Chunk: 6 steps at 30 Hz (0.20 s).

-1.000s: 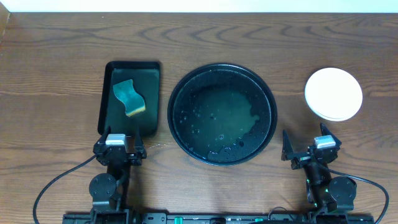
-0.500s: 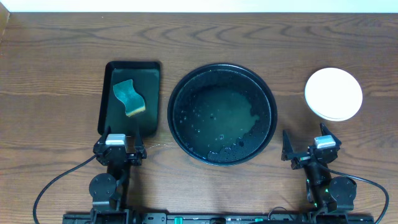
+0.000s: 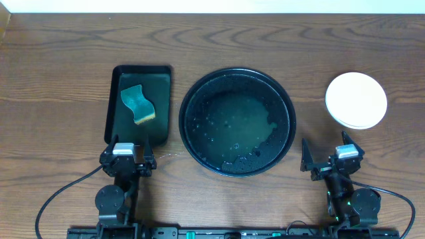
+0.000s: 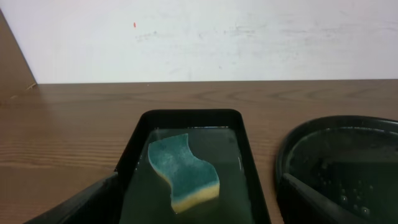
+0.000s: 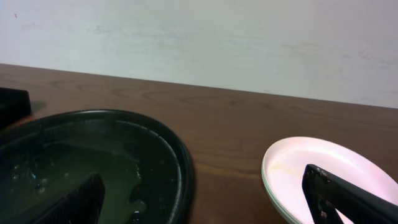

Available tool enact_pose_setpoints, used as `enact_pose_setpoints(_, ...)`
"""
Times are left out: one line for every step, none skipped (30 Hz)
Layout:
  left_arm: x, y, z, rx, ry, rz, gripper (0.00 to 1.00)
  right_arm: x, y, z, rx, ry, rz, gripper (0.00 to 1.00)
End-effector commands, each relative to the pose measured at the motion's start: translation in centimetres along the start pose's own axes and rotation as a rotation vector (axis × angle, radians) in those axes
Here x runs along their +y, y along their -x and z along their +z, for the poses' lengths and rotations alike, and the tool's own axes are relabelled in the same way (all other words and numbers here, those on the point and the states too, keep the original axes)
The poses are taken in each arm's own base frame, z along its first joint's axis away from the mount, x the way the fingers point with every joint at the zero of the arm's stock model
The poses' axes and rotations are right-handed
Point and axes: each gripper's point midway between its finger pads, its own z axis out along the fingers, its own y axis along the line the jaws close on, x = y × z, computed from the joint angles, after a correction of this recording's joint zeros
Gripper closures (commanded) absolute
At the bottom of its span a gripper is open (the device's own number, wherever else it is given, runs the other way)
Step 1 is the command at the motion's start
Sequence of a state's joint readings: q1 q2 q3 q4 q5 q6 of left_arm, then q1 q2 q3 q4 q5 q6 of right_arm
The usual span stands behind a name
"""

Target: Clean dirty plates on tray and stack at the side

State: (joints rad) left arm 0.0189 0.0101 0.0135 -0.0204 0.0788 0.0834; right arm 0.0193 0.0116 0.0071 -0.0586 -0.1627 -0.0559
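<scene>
Quick rundown: the plates (image 3: 356, 99) sit stacked on the bare wood near the right edge of the table (image 3: 66, 53), well apart from the tray (image 3: 183, 123). The top one is white, and the right wrist view shows a pale greenish rim just under it. Can't tell how many are in the stack. The tray is around the middle of the table, a bit toward the near edge, with a thin film of murky liquid and some droplets in it. To its left is a smaller rectangular tray (image 3: 143, 68) with a teal-and-yellow sponge (image 3: 138, 104) lying in shallow water. The left gripper (image 3: 127, 154) is parked by the near edge, just at the rectangular tray's near end, jaws spread wide and empty. The right gripper (image 3: 331, 156) is also by the near edge, between the tray and the plates, likewise spread wide and gripping nothing.
</scene>
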Motion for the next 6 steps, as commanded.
enact_pose_setpoints(-0.15, -1.42, 0.02, 0.048, -0.009, 0.001, 0.21, 0.09, -0.05, -0.01, 0.0, 0.002, -0.009, 0.01)
enact_pose_setpoints(-0.15, -1.43, 0.01, 0.048, -0.009, 0.001, 0.21, 0.09, -0.05, -0.01, 0.0, 0.002, -0.009, 0.01)
enact_pose_setpoints(-0.15, -1.42, 0.02, 0.048, -0.009, 0.001, 0.21, 0.09, -0.05, -0.01, 0.0, 0.002, -0.009, 0.01)
enact_pose_setpoints(-0.15, -1.42, 0.02, 0.048, -0.009, 0.001, 0.21, 0.09, -0.05, -0.01, 0.0, 0.002, -0.009, 0.01)
enact_pose_setpoints(-0.15, -1.42, 0.02, 0.048, -0.009, 0.001, 0.21, 0.09, -0.05, -0.01, 0.0, 0.002, -0.009, 0.01)
enact_pose_setpoints(-0.15, -1.42, 0.02, 0.048, -0.009, 0.001, 0.21, 0.09, -0.05, -0.01, 0.0, 0.002, -0.009, 0.01)
